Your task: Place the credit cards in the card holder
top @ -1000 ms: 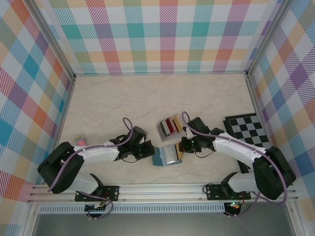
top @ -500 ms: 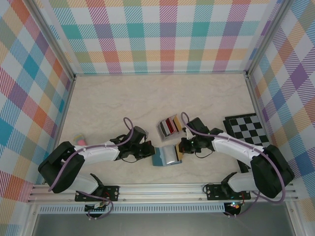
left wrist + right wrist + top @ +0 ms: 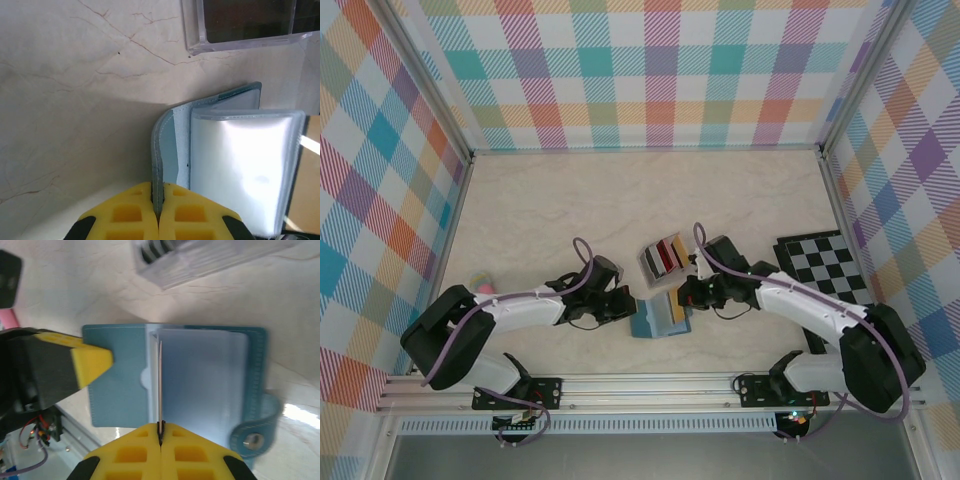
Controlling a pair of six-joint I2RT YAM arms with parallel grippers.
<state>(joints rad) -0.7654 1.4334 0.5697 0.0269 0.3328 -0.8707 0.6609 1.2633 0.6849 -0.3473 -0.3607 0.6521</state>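
The teal-blue card holder [image 3: 650, 318] lies open near the front middle of the table. My left gripper [image 3: 628, 308] is shut on the edge of its left cover [image 3: 157, 165]. The clear inner sleeves [image 3: 240, 170] stand up to the right of that cover. My right gripper [image 3: 160, 432] is shut on a gold credit card [image 3: 678, 312], seen edge-on as a thin line [image 3: 160, 380]. The card's far end is still above the right part of the card holder [image 3: 205, 375]. More credit cards, red, black and gold, stand in a clear rack [image 3: 663, 256] just behind.
The holder's snap tab [image 3: 252, 440] sticks out on the right. A black-and-white chequered board [image 3: 825, 262] lies at the right. A small pink object [image 3: 480, 288] sits by the left arm. The clear rack [image 3: 240, 25] is close behind the holder.
My right gripper has shifted a little left and back with the gold card, bringing it further over the open holder. The left gripper has kept its hold on the cover.
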